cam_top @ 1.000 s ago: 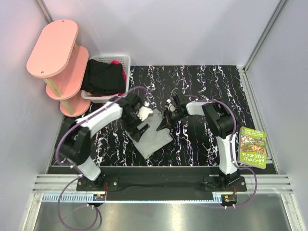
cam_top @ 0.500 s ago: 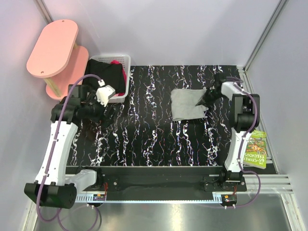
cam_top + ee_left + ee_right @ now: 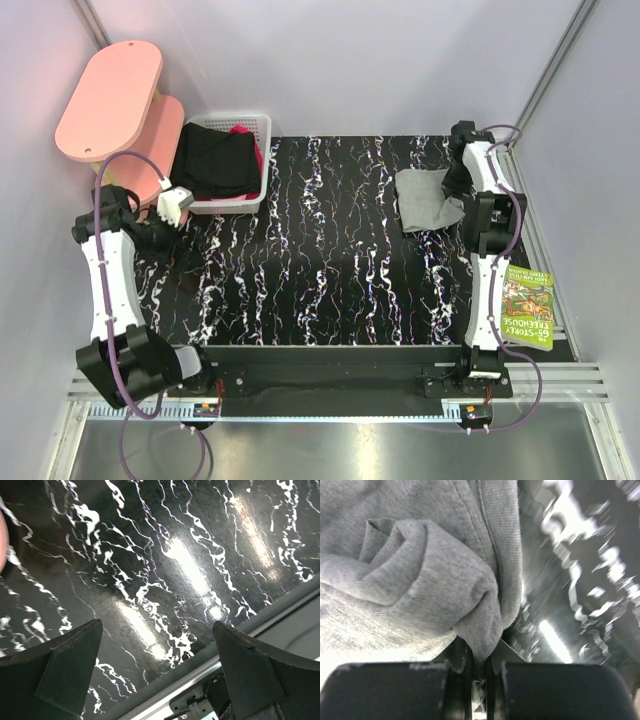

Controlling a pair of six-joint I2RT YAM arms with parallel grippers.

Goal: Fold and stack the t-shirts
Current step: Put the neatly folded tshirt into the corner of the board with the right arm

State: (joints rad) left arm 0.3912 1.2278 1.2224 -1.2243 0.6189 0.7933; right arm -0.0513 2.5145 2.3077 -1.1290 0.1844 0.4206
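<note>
The right hand (image 3: 479,656) is clamped on a bunched fold of the light grey shirt (image 3: 424,200), which lies folded into a squarish packet at the right of the tabletop (image 3: 320,250). The left hand (image 3: 157,652) hangs wide open above the marbled surface on the left. The black garment (image 3: 212,160) sits in the basket (image 3: 262,122), seemingly over magenta cloth (image 3: 240,130).

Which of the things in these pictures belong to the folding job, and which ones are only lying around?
For the job:
- grey t-shirt, pinched in the right pincer
- black garment, in the basket
- magenta cloth, in the basket

Only lying around:
- white basket
- pink shelf
- book
</note>
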